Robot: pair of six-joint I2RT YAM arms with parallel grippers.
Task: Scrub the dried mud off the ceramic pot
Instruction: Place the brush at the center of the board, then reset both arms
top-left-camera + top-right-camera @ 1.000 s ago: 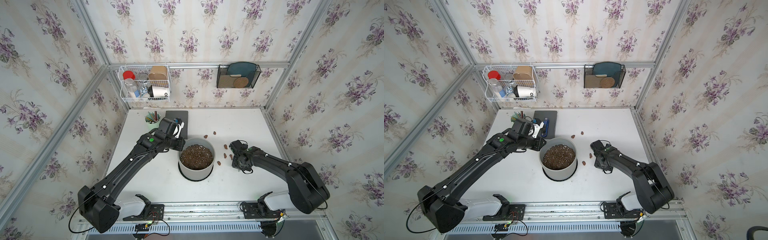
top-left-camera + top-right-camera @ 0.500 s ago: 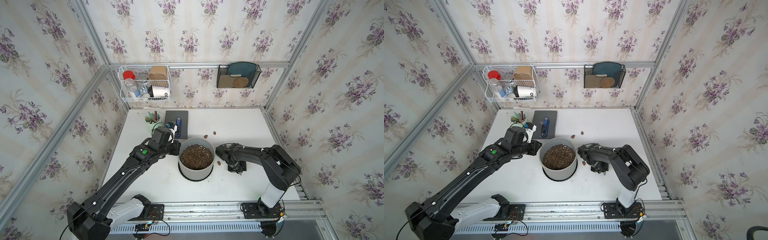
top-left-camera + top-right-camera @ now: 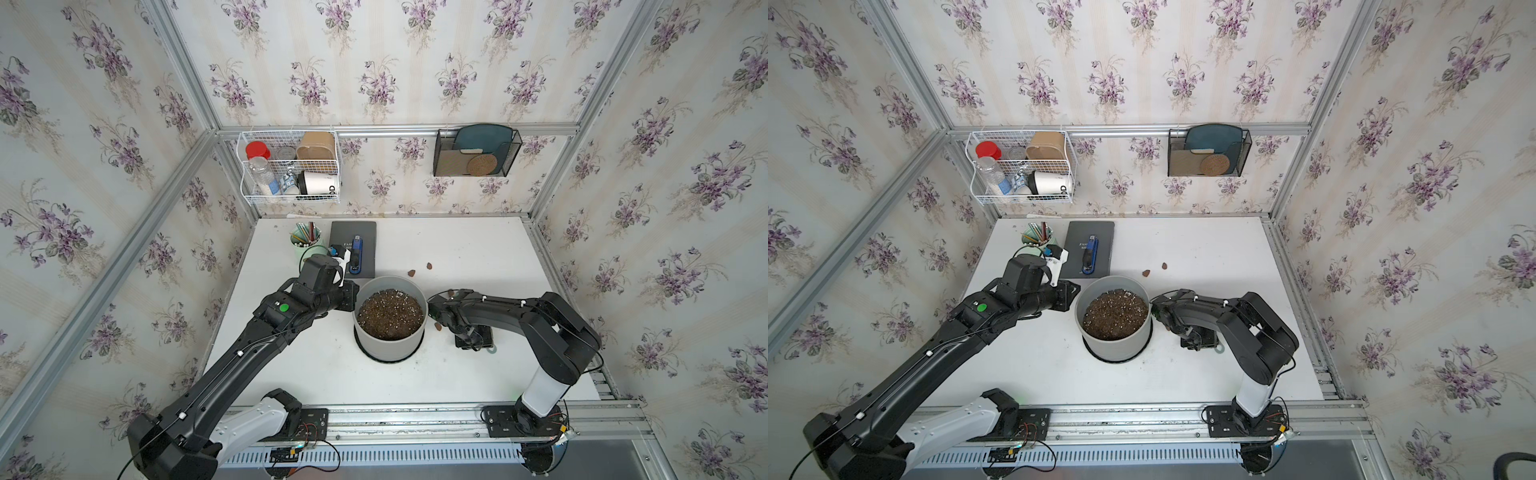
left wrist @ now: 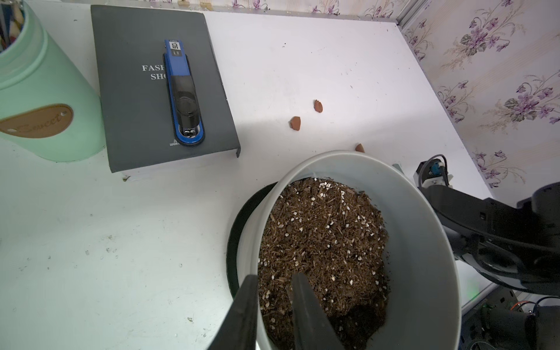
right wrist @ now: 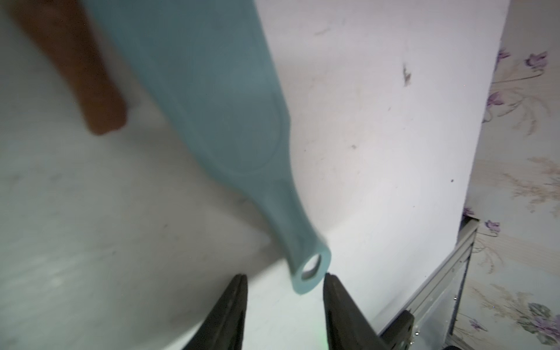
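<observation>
Pinching the rim of the ceramic pot (image 4: 424,242) of soil (image 4: 327,242), left hand (image 4: 274,275); right hand (image 5: 285,275) parted near a blue brush (image 5: 218,91)

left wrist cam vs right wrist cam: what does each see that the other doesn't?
Left wrist only: the ceramic pot full of soil, the left hand straddling its rim, three dried mud pieces on the table, a dark book with a blue stapler on it, a mint cup, and the right arm.
Right wrist only: a blue-grey brush handle, its holed end just ahead of the open right hand, not gripped.
Both: white table, floral wall.
</observation>
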